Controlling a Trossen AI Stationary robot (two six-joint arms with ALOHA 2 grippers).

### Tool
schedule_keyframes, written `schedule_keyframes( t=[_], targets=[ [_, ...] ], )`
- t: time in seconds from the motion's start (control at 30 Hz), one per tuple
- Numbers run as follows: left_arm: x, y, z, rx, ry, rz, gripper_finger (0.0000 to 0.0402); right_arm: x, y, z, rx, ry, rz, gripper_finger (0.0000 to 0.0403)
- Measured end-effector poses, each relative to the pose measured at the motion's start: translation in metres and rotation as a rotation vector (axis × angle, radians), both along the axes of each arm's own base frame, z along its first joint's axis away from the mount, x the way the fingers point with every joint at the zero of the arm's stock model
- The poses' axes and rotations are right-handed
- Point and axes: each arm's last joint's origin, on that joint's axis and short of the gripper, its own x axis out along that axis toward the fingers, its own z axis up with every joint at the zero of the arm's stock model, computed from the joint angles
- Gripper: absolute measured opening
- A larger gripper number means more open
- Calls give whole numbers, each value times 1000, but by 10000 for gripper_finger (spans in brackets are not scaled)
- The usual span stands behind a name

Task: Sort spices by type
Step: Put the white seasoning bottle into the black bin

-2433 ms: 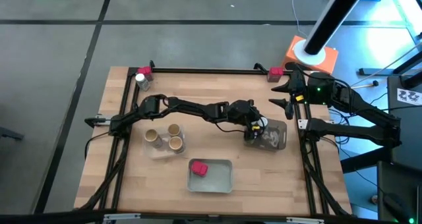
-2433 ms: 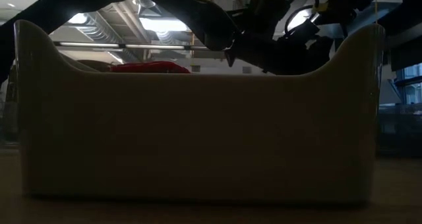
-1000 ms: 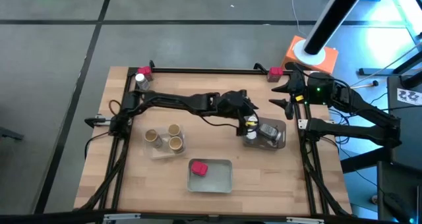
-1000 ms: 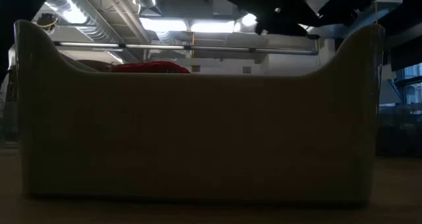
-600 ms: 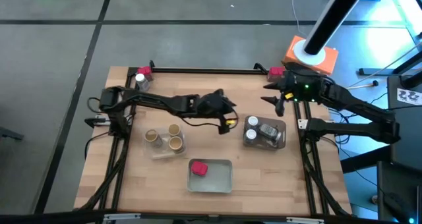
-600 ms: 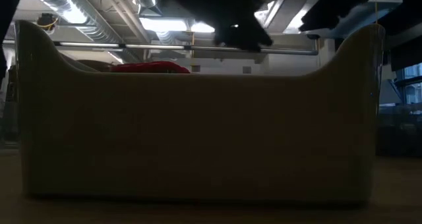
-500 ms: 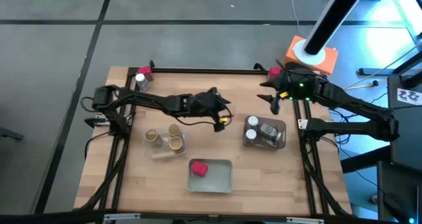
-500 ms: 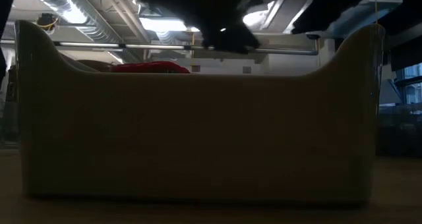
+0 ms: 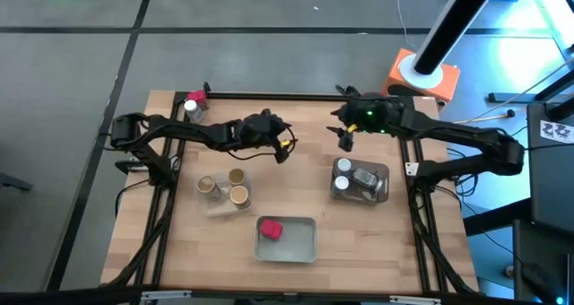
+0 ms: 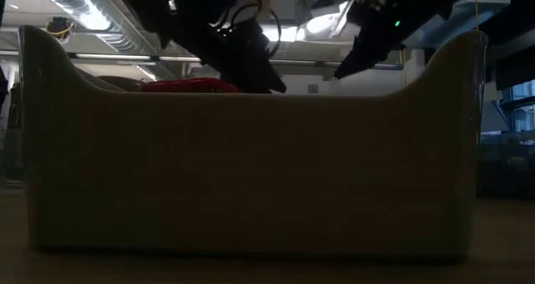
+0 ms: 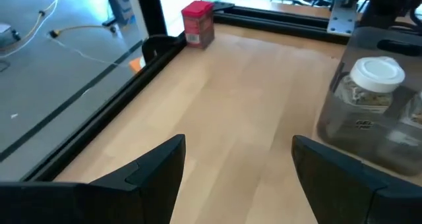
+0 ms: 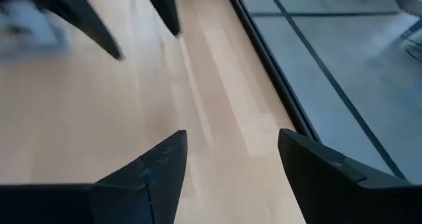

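Observation:
In the high view, clear white-lidded jars (image 9: 342, 185) sit in the right tray (image 9: 384, 195). Three tan-topped spice jars stand in the left tray (image 9: 212, 208), and a red packet (image 9: 270, 229) lies in the near tray (image 9: 303, 248). Another jar (image 9: 191, 110) and a red packet (image 9: 194, 97) stand at the far left corner. A third red packet (image 9: 375, 97) stands at the far right. My left gripper (image 9: 285, 148) hovers open over bare table between the trays. My right gripper (image 9: 342, 139) is open above the table beyond the jar tray. The left wrist view shows a jar (image 11: 374, 79) and the far right packet (image 11: 198, 23).
A black frame (image 9: 269, 96) runs along the table's far and side edges. In the low view the near tray's wall (image 10: 251, 175) blocks most of the scene, with both grippers dark above it. Bare wood (image 9: 309, 175) lies between the three trays.
My left gripper has pulled back from the jar tray, moving toward the table's left and far side and leaving the jars in the tray. My right gripper has swung in from the right edge toward the table's middle, now beyond the jar tray.

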Motion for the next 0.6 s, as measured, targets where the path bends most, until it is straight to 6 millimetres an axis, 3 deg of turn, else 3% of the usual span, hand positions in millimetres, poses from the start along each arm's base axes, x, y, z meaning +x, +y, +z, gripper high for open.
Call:
schedule_keyframes(
  t=[0.3,0.6],
  targets=[
    [-6,5,-7,-52,30,41,265,18,-28,-29,3,67,-10,239],
    [-27,17,8,-62,83,148,265,25,-42,-40,35,44,8,239]
  ],
)
